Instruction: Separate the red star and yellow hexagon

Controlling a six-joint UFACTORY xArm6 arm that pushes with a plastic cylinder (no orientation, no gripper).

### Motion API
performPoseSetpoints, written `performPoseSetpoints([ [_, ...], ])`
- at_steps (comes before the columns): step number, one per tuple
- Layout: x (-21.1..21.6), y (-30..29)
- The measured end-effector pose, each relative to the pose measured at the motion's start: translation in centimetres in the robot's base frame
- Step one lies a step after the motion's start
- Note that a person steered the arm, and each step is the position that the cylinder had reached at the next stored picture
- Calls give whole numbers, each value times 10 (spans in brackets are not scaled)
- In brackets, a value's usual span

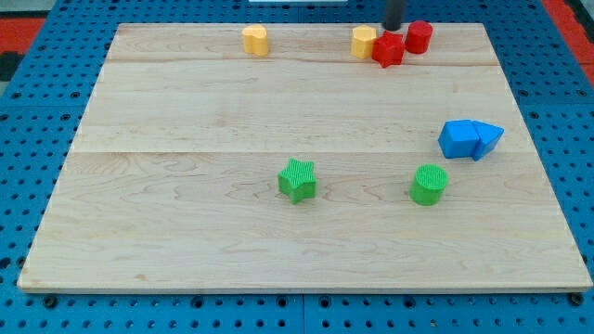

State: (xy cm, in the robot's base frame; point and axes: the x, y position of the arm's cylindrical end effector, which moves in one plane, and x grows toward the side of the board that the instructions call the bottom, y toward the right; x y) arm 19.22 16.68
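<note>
The red star (388, 50) lies near the view's top edge of the wooden board (186, 232), touching the yellow hexagon (364, 42) on its left. A red cylinder (419, 36) stands just to the star's right. My tip (393, 29) comes down from the view's top, right behind the star, between the yellow hexagon and the red cylinder.
A yellow heart-like block (255, 40) sits at the top, left of the group. A blue cube (457, 138) and a blue triangle (486, 139) touch at the right. A green star (297, 180) and a green cylinder (429, 184) lie lower in the middle.
</note>
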Motion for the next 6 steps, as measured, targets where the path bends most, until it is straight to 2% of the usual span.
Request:
performPoseSetpoints([
  [2,7,-53],
  [4,67,-61],
  [6,105,-113],
])
